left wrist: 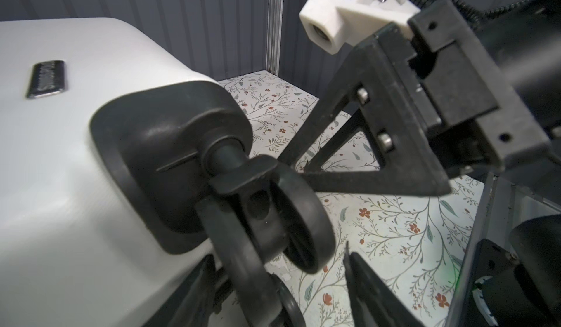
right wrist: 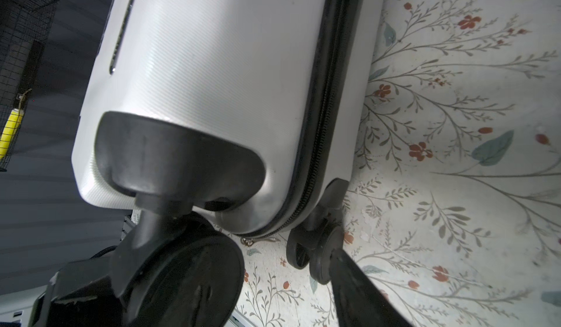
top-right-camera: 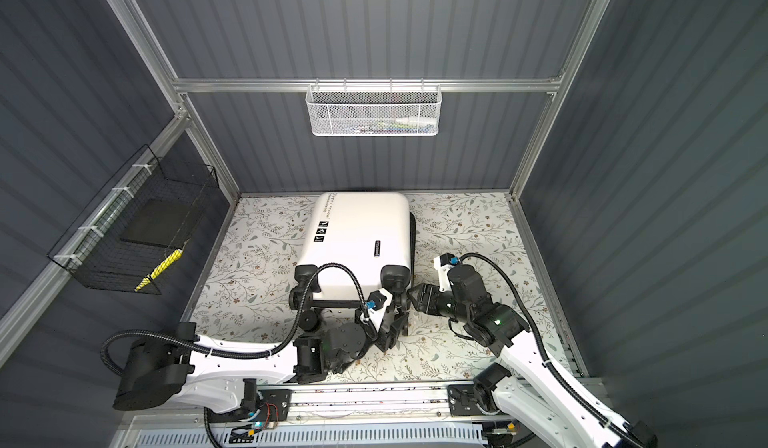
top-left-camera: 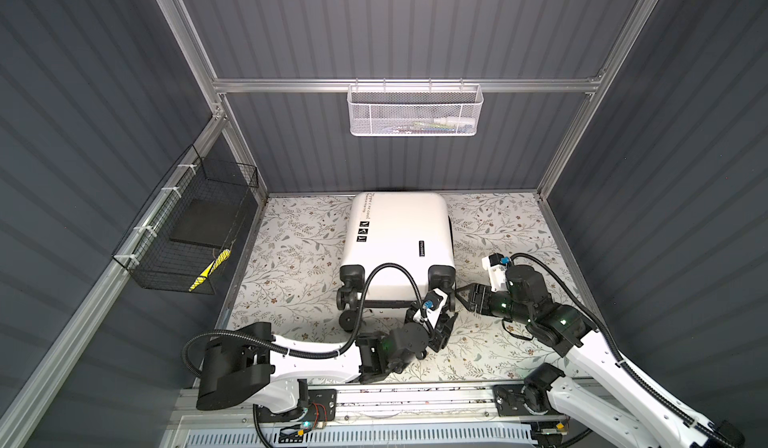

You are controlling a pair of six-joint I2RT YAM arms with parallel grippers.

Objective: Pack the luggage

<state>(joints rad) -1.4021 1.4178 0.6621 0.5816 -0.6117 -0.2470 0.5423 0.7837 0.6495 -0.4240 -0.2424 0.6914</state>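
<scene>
Pre-unzip stage on shut luggage [top-left-camera: 397, 238], left pincer [top-left-camera: 445, 328] and right pincer [top-left-camera: 461, 298] both spread beside its wheel [left wrist: 291, 219]; next likely needs pinching zip pull [right wrist: 247, 242].

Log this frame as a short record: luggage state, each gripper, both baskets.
suitcase: white hard-shell, lying flat, zipped shut, wheels toward the arms
left gripper: open, at the near wheels on the right arm's side
right gripper: open, at those same wheels, holding nothing
white mesh basket: on rear rail, contents unclear
black wire basket: on left wall, holds dark pad and yellow item
</scene>
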